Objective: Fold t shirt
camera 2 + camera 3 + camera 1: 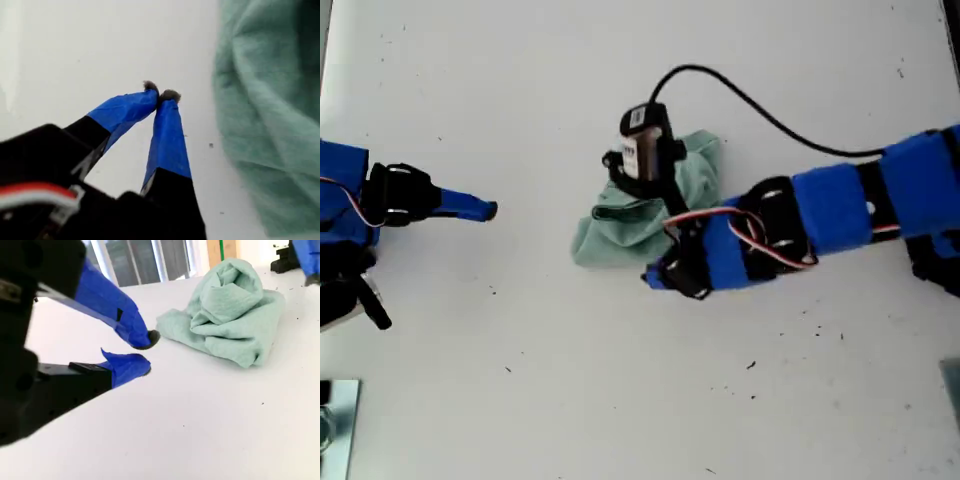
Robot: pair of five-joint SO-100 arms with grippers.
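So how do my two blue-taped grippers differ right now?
My first gripper is shut, tips touching; my second gripper is slightly parted. The first sits close beside the crumpled pale green cloth t shirt; the second stands well away. Both hold nothing.

First gripper [161, 96] being held closed beside the t shirt [265, 115].
Blue-taped fingertips [167, 107] are being pressed together, nothing clamped between them; wrinkled sage-green cloth is being shown just beside them on the white table [100, 50], not touching.
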